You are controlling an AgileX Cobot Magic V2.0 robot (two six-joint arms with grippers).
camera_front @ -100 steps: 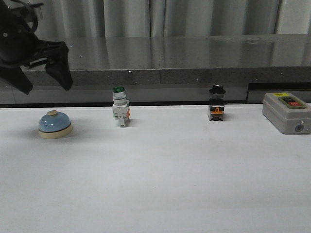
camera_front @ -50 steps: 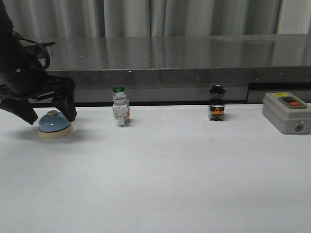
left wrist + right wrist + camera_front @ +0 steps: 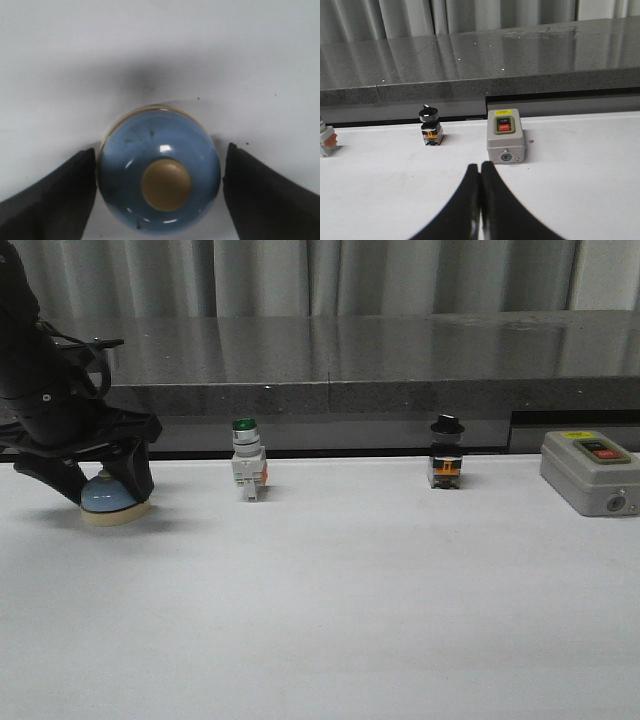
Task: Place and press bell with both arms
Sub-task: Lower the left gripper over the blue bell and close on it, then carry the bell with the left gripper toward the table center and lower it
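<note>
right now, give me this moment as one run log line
phase: grasp approach | left tool: open, straddling bell, no clear contact | bell: on table, far left | right tool: shut, idle, facing grey switch box

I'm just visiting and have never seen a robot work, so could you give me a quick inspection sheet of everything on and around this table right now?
Surface: white table, no spills seen.
Job's things: light-blue call bell at the table's left, upright, cream button up.
Clutter: green-capped pushbutton switch, black-knobbed selector switch, grey on/off switch box, in a row along the back, apart from each other.
Grippers: left gripper open, fingers on either side of the bell; contact cannot be told. Right gripper shut, empty, above the table.
Cables: black wire loops on the left arm.
Surroundings: grey stone ledge, curtains behind.
</note>
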